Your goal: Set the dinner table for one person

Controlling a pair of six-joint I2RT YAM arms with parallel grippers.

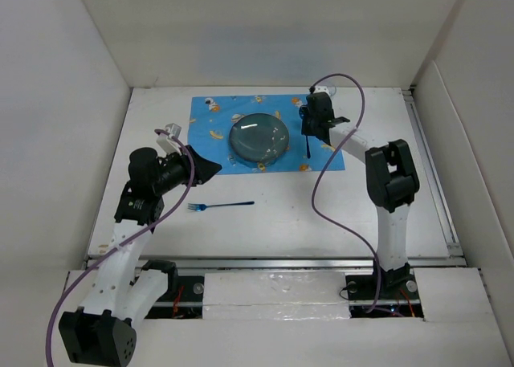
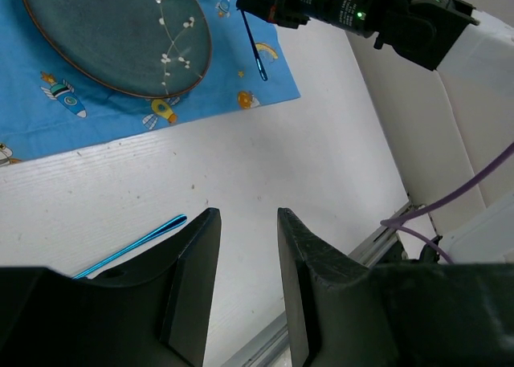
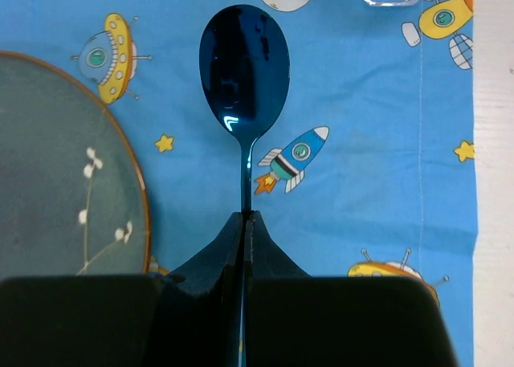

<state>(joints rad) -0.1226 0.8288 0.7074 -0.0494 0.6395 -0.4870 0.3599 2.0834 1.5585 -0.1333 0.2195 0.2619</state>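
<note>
placemat (image 3: 361,182): blue (cartoon rockets) | plate (image 2: 104,30): grey-green, white sprig | spoon (image 3: 243,70): blue | dinner table (image 1: 273,230): white

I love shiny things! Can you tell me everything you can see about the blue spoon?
The spoon is shiny, dark blue metal that mirrors the light. It has an oval bowl and a thin, straight handle. The right gripper is shut on the handle just below the bowl, and the bowl's hollow side faces the wrist camera. It is held over the blue space-print placemat, next to a little rocket picture. It is to the right of the grey-green plate and not touching it. Whether it touches the placemat cannot be told.
</note>
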